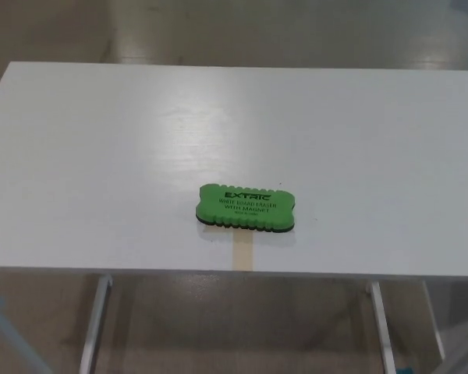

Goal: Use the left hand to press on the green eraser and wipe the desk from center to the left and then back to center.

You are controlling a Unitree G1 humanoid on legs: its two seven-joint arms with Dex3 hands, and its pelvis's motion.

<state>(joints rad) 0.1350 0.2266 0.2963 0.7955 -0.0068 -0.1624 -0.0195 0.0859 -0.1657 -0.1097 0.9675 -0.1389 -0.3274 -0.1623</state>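
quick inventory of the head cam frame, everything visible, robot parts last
eraser: 1, green top with a dark underside and dark printed lettering, lying flat on the desk a little toward the near edge, roughly mid-width
desk: 1, white top, fills most of the frame
tan mark: 1, pale tan strip on the desk top, between the eraser and the near edge
desk legs: 2 visible, light metal, below the near edge at left and right
floor: beige, glossy, seen beyond the far edge and under the desk
left robot hand: not in view
right robot hand: not in view
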